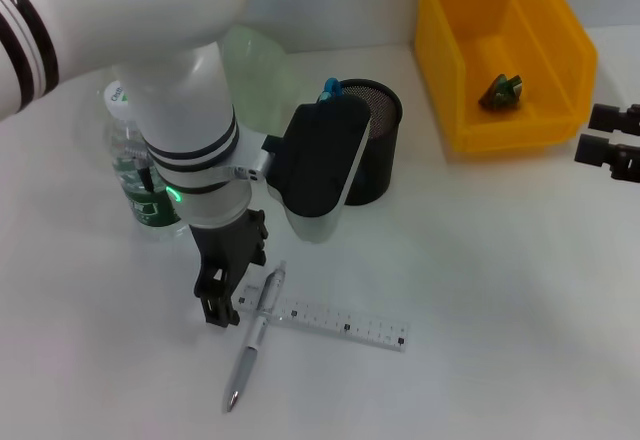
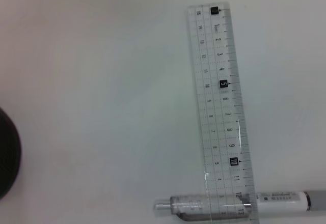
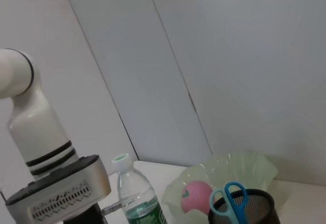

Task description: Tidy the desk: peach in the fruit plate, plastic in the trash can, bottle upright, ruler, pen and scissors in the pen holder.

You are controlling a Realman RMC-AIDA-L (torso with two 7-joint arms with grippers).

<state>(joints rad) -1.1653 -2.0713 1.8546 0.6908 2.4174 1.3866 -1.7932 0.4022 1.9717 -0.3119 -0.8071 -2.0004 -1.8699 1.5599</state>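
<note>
The left gripper hovers over the white desk, just beside the pen, which crosses one end of the clear ruler. Its fingers are open. The right gripper sits parked at the desk's right edge, near the yellow bin. Open surface lies right of the ruler.

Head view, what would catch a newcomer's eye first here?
The big white left arm fills the near left, its left gripper hanging just over the pen, which lies across one end of the clear ruler. Behind stands the black mesh pen holder, and a bright yellow bin sits at the far right.
</note>
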